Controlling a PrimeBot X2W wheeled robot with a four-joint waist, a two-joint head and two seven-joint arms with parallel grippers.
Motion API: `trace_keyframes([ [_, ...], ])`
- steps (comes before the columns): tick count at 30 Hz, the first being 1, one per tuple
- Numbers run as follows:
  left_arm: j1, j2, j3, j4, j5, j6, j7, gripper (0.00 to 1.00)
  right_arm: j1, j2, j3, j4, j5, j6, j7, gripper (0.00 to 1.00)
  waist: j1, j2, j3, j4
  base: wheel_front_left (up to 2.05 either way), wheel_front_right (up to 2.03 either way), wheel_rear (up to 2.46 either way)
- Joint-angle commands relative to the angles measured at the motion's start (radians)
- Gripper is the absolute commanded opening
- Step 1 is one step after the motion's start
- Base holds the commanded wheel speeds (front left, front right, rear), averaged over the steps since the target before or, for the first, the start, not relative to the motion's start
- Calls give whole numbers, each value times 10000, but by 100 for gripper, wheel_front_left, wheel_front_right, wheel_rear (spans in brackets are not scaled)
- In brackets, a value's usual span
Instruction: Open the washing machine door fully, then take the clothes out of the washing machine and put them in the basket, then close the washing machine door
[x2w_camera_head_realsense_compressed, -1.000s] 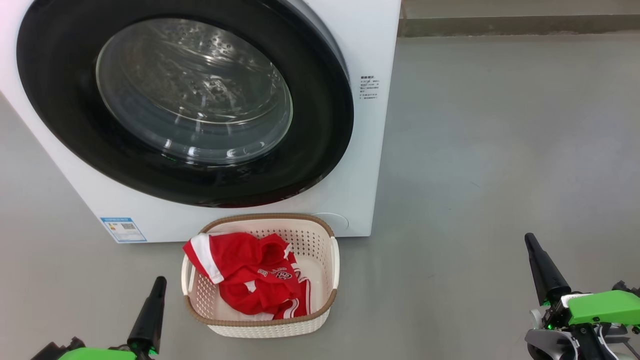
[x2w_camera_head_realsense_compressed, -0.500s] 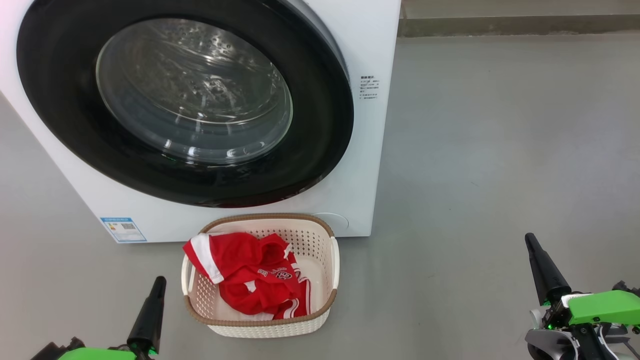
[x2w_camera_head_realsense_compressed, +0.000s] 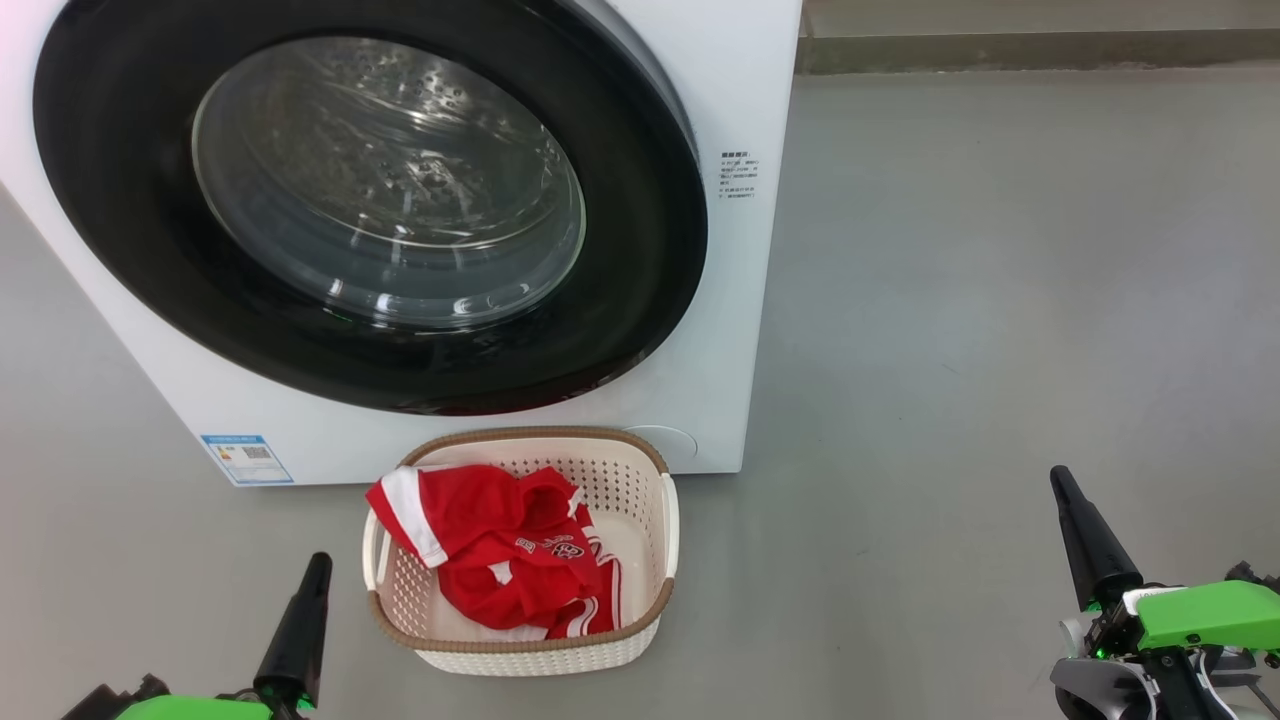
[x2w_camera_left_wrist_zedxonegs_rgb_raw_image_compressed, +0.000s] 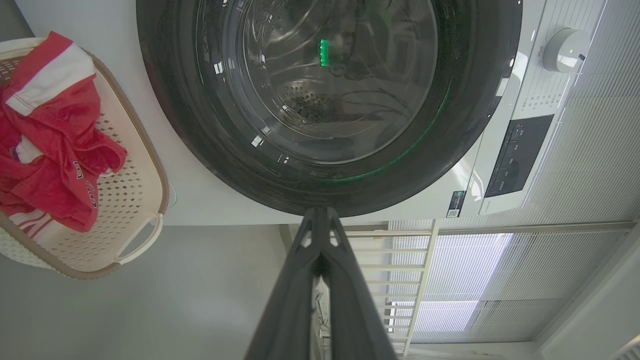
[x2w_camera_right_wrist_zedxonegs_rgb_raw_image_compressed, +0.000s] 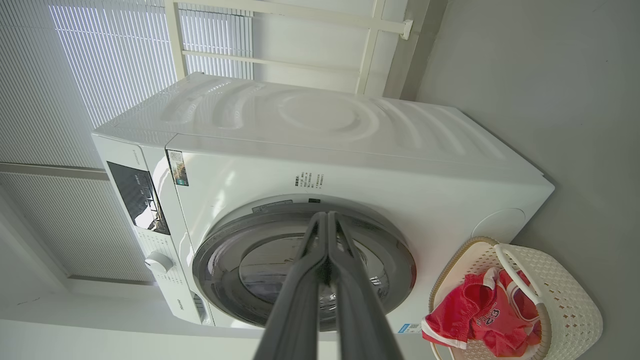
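The washing machine (x2w_camera_head_realsense_compressed: 740, 330) stood on the grey floor (x2w_camera_head_realsense_compressed: 980, 330), its round black door (x2w_camera_head_realsense_compressed: 650, 260) shut flat against its front. The basket (x2w_camera_head_realsense_compressed: 655, 540) sat on the floor just before the machine. The red clothes (x2w_camera_head_realsense_compressed: 490, 560) lay inside it, with a white-trimmed edge over its left rim. The left tool (x2w_camera_head_realsense_compressed: 319, 562) and the right tool (x2w_camera_head_realsense_compressed: 1058, 478) were both closed and held nothing, one on either side of the basket.
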Motion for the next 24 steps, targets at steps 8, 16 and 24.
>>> trace_keyframes([
  [8, -418, 83, 380, -262, -61, -69, 57, 0, -430, -141, 168, -288, -5, -6, 61, 0, 0, -1, 0, 0, 0, 0, 0],
  [16, -418, 80, 384, -262, -58, -69, 60, 0, -430, -140, 167, -288, -6, -6, 62, 0, 0, -1, 0, 0, 0, 0, 0],
  [24, -418, 77, 388, -262, -54, -69, 63, 0, -430, -140, 166, -288, -7, -6, 63, 0, 0, -1, 0, 0, 0, 0, 0],
])
